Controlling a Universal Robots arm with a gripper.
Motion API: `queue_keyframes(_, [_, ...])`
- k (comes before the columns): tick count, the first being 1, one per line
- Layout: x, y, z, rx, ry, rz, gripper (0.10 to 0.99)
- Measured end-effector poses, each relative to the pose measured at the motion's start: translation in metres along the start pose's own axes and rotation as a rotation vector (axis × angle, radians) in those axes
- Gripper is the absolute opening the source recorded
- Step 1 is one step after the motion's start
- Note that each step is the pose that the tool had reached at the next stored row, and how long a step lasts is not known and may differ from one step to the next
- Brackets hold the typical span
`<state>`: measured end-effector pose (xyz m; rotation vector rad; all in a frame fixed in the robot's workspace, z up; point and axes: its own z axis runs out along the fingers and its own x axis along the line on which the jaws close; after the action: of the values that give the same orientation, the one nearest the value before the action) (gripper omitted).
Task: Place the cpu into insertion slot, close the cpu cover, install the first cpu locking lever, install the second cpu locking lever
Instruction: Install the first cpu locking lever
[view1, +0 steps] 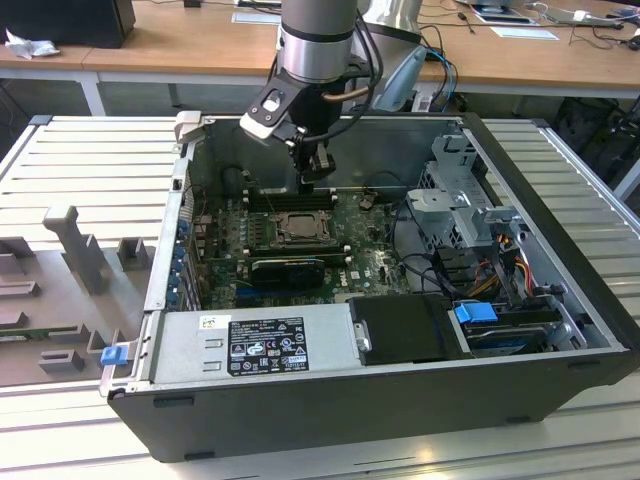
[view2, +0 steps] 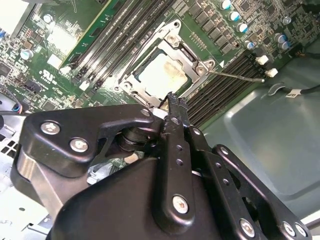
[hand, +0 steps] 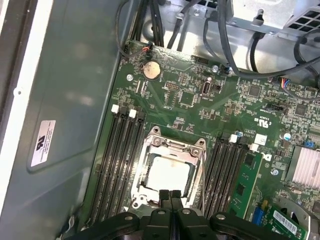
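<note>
Your gripper (hand: 170, 194) has its two fingers pressed flat together with nothing between them. In both wrist views the tips (view2: 173, 99) hover at one edge of the socket. They are above the board, and I can't tell if they touch the frame.

The cpu (hand: 167, 172) is seated in the insertion slot (view1: 297, 228), its pale top showing through the square cut-out. The cpu cover (hand: 172, 147) lies down flat, its rim overlapping the chip's edges on all four sides.

In the second wrist view, a thin silvery lever (view2: 235, 76) runs out from the socket's corner. It crosses the memory slots (view2: 227, 82) towards the case floor.

The edges are tight here. Banks of memory slots (hand: 116, 165) sit just beside the frame on two opposite sides. The grey case wall (hand: 65, 100) stands just beyond one bank.

In the exterior view, the arm comes down inside the open case (view1: 560, 190) with free air around the gripper (view1: 318, 180). The long black card (view1: 290, 268) lies across the near side of the socket. The drive cage (view1: 465, 200) and its cables sit well apart, on the exterior view's right. The power supply (view1: 250, 345) closes off the near edge.
</note>
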<state>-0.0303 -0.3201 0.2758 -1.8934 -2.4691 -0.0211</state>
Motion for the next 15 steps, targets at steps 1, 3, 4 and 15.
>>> queue_keyframes(1, [0.0000, 0.0000, 0.0000, 0.000, -0.0001, -0.010, 0.106])
queue_keyframes(3, [0.0000, 0.0000, 0.0000, 0.001, -0.0001, -0.018, 0.106])
queue_keyframes(4, [0.0000, 0.0000, 0.0000, 0.001, -0.0001, -0.023, 0.106])
queue_keyframes(15, [0.0000, 0.0000, 0.0000, 0.002, -0.0004, -0.066, 0.106])
